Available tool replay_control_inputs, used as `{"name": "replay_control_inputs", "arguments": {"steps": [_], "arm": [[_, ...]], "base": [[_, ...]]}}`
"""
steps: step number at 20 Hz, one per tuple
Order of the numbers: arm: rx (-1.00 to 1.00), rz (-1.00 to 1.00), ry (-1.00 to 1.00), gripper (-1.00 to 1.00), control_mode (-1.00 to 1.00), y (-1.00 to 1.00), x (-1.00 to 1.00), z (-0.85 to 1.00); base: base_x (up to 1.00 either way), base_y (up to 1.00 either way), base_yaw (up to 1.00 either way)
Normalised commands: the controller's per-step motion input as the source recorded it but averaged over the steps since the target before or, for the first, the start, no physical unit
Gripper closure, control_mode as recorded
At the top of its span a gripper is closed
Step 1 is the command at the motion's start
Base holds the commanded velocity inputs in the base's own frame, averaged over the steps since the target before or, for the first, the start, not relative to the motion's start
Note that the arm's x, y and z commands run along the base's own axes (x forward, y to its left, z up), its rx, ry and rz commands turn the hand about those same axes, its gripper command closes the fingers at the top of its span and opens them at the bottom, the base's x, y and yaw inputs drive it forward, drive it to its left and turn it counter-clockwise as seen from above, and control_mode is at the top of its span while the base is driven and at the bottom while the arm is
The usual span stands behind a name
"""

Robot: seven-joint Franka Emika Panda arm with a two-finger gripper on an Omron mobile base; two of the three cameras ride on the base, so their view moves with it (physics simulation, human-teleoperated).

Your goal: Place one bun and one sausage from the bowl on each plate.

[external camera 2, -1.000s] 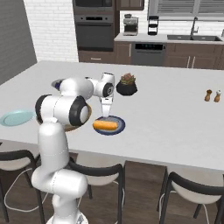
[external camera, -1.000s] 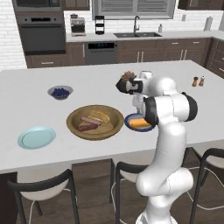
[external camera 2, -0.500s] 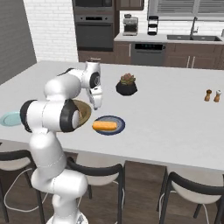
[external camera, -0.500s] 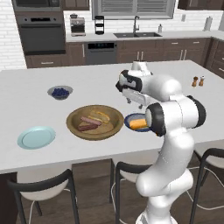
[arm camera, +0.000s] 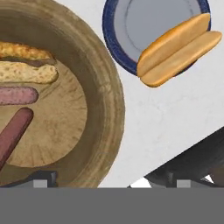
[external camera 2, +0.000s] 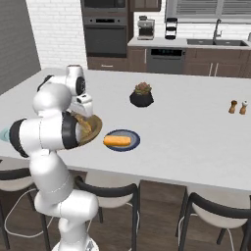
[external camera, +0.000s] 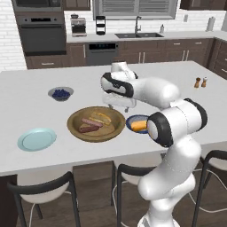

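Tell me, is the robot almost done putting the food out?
Not yet. One golden bun lies on the dark navy-blue plate. The open gripper holds nothing and hangs over the brown wooden bowl, where one bun and two sausages wait. The pale light-blue plate has no food.
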Motion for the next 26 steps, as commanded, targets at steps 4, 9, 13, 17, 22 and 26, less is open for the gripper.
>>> {"name": "replay_control_inputs", "arguments": {"steps": [4, 9, 13, 17, 22, 26], "arm": [[0.08, 0.05, -0.14, -1.0, -1.0, 0.68, -0.51, -0.56], [0.17, 0.0, -0.05, -1.0, -1.0, 0.76, 0.8, -0.12], [0.02, 0.0, 0.09, -1.0, -1.0, 0.65, 0.93, -0.21], [-0.02, 0.02, 0.25, -1.0, -1.0, 0.45, 0.46, -0.28], [0.0, 0.01, 0.16, -1.0, -1.0, 0.21, 0.32, -0.66], [0.0, 0.0, 0.04, -1.0, -1.0, 0.11, 0.27, -0.64]], "base": [[0.0, 0.0, 0.0], [0.0, 0.0, 0.0], [0.0, 0.0, 0.0], [0.0, 0.0, 0.0], [0.0, 0.0, 0.0], [0.0, 0.0, 0.0]]}}
